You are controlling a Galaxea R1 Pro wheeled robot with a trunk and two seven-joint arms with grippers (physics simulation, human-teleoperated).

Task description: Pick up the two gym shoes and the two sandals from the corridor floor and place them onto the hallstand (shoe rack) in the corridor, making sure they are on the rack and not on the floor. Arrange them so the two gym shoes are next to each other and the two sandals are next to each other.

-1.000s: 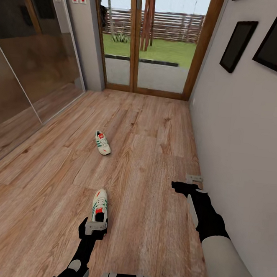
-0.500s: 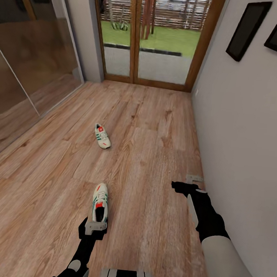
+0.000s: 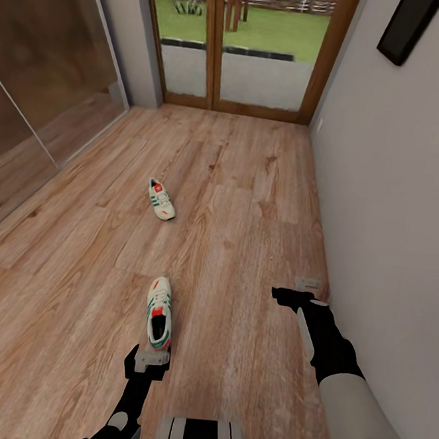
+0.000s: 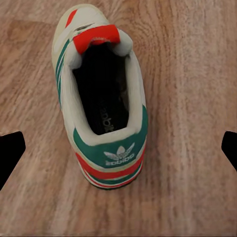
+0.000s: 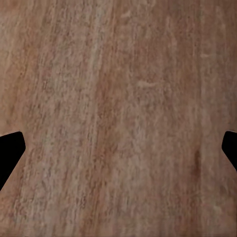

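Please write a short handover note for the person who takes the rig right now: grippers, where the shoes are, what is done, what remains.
Left gripper: open, empty, above the heel of the near gym shoe, fingertips wide on either side of it.
Right gripper: open, empty, over bare floor by the right wall.
Far gym shoe: lying on the floor further ahead, toward the glass doors.
Sandals and rack: not in these views.
Done: nothing placed so far; both gym shoes are on the floor.
Left: grasp the near shoe, fetch the far one, find the sandals and rack, place each pair side by side.
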